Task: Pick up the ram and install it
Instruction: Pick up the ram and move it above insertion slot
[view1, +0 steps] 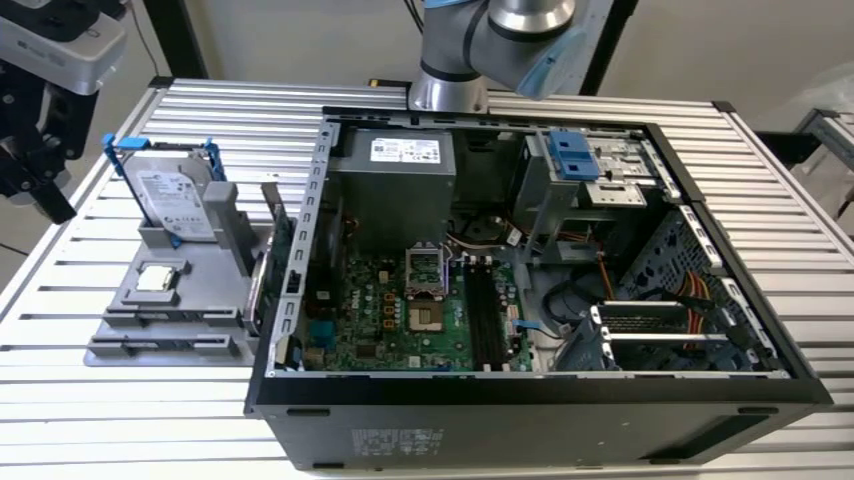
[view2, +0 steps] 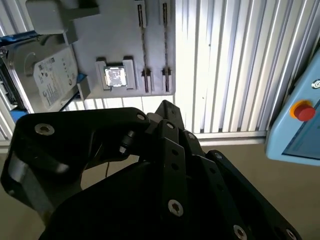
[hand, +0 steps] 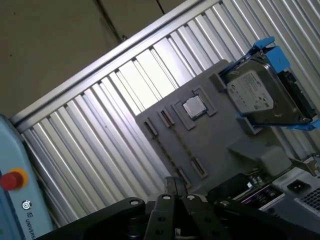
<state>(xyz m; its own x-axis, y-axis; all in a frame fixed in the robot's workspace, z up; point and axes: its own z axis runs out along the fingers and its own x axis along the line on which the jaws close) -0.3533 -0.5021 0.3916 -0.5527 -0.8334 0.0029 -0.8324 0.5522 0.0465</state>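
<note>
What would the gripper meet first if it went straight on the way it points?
The gripper would probably meet the grey parts tray first, near its narrow slots; depth is unclear.

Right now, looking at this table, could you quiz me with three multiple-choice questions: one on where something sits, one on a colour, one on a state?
1. Where does the small square silver chip lie?
A) on the grey tray
B) on the floor
C) in a drawer

2. What colour is the frame around the hard drive?
A) red
B) blue
C) yellow

3. In what state is the computer case?
A) closed on all sides
B) open, with its inside showing
C) wrapped in plastic

Answers:
1 A: the chip rests flat in a seat on the tray, close to the hard drive.
2 B: blue edges show around the drive in the exterior view and both wrist views.
3 B: the green circuit board and cables inside are in plain sight.
</note>
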